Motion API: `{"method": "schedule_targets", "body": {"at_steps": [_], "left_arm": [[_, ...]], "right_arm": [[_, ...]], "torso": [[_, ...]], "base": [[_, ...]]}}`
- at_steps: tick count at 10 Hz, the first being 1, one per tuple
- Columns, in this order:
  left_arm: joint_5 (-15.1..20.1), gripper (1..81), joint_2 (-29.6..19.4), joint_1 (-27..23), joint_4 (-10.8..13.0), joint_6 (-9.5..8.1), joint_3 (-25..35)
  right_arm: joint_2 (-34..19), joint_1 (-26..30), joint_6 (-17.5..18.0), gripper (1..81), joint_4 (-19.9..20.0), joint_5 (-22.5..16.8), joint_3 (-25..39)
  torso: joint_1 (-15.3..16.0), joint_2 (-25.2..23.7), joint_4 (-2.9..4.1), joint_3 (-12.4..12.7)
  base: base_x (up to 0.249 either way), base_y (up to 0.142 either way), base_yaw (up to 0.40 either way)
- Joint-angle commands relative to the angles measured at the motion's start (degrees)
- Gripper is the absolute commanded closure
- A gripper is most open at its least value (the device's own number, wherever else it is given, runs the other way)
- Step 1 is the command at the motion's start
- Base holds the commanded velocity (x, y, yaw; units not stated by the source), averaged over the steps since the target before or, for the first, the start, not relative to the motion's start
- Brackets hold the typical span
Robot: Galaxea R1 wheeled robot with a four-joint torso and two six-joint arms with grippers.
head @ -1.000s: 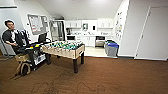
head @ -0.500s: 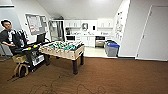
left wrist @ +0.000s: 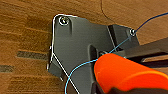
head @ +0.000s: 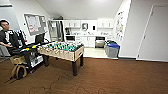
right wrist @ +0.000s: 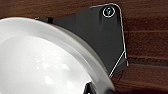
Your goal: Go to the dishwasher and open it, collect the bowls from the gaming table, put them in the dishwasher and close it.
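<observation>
Right wrist: a white bowl (right wrist: 47, 62) shows large and close in front of the robot's dark plate, over brown wood-patterned floor. Whether the right pincer is clamped on it, I cannot tell.
Left wrist: an orange rounded object (left wrist: 125, 72) sits close to the camera, with a thin blue wire (left wrist: 82, 65) running across the dark plate, brown floor beneath. Whether the left pincer is apart or together, I cannot tell.
Floor: brown carpet (head: 120, 77) spreads ahead, thin cables lying across it in the foreground.
Gaming table: the gaming table (head: 62, 51) stands left of centre on dark legs, green field and rods on top. Bowls on it are too small to tell.
Person: a standing person (head: 7, 37) at far left, behind a dark cart (head: 30, 56) just beside the table.
Bins: a grey bin with a blue lid (head: 112, 49) stands at the carpet's far edge, right of centre.
Kitchen: white cabinets (head: 87, 23) line the back wall.
Dishwasher: the dishwasher (head: 100, 42) is a steel-fronted unit under the far counter, behind the bins, well apart from the robot.
</observation>
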Motion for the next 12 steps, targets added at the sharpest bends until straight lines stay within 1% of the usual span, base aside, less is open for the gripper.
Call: {"method": "schedule_targets", "body": {"at_steps": [1, 2, 8, 12], "left_arm": [[0.3, 81.1, -3.8, -0.4, 1.0, 0.09, 4.5], [0.3, 81.1, -4.3, -0.4, 1.0, 0.09, 5.8], [0.4, 81.1, -3.9, -0.3, 1.1, 0.09, 5.4], [0.4, 81.1, -4.2, -0.3, 1.1, 0.09, 5.4]], "right_arm": [[-1.1, 2.0, -0.1, 81.1, -0.7, -1.6, 0.5], [-1.1, 2.1, -0.1, 81.1, -0.7, -1.5, 0.7], [-1.5, 2.4, -0.1, 81.1, -0.6, -1.6, 0.3], [-1.8, 2.6, -0.1, 81.1, 0.0, -1.6, -3.0]], "torso": [[0.0, 0.0, 0.0, 0.0], [0.0, 0.0, 0.0, 0.0], [0.0, 0.0, 0.0, 0.0], [0.0, 0.0, 0.0, 0.0]], "base": [[0.114, 0.0, 0.0], [0.102, 0.0, 0.0], [0.088, 0.0, 0.0], [0.086, 0.0, 0.0]]}}
